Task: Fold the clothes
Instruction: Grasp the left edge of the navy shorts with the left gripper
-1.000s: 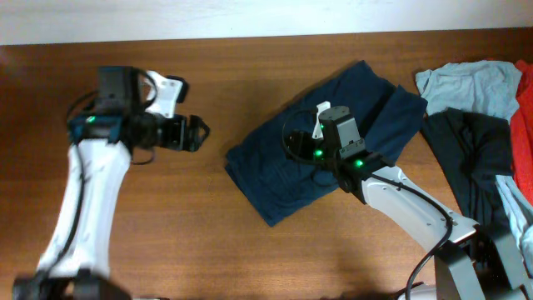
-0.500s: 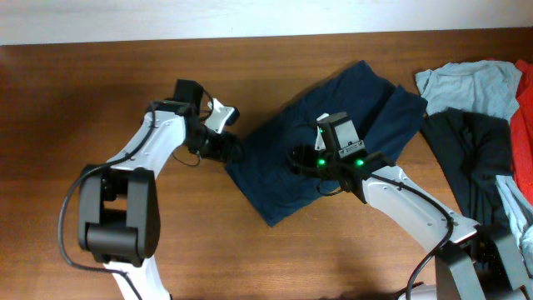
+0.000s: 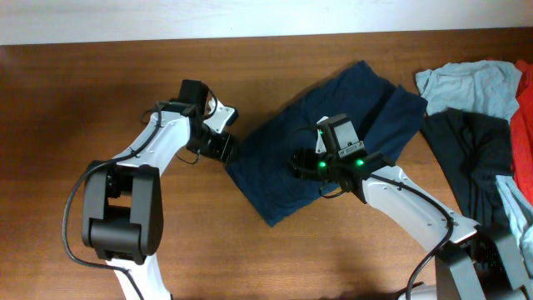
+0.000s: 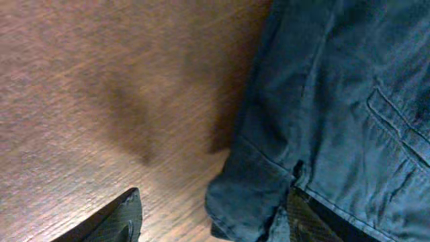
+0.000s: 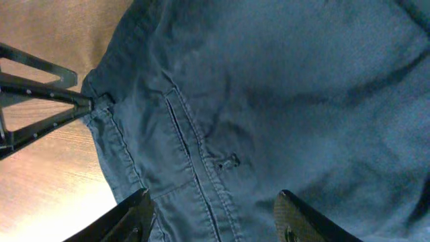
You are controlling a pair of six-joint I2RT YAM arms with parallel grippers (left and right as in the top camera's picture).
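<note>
Navy shorts lie spread slantwise on the brown desk in the overhead view, right of its middle, one end toward the far edge. The left gripper sits at their left edge, and the right gripper hangs over their middle. At the right side of the desk are a pale blue shirt, a black garment just beside the shorts, and something red (only partly in view).

In the left wrist view, the left gripper stands wide. One finger is over bare wood, and the other is against the cloth. A rumpled, hemmed corner of the shorts lies between them.

In the right wrist view, the right gripper is also spread wide and grasps nothing. Its two fingers are low over the shorts, which fill most of the picture. A stitched pocket slit with a small button (on a short tab) shows just ahead of it. At the left, the tip of the left gripper meets the edge of the shorts where cloth gives way to wood.
</note>
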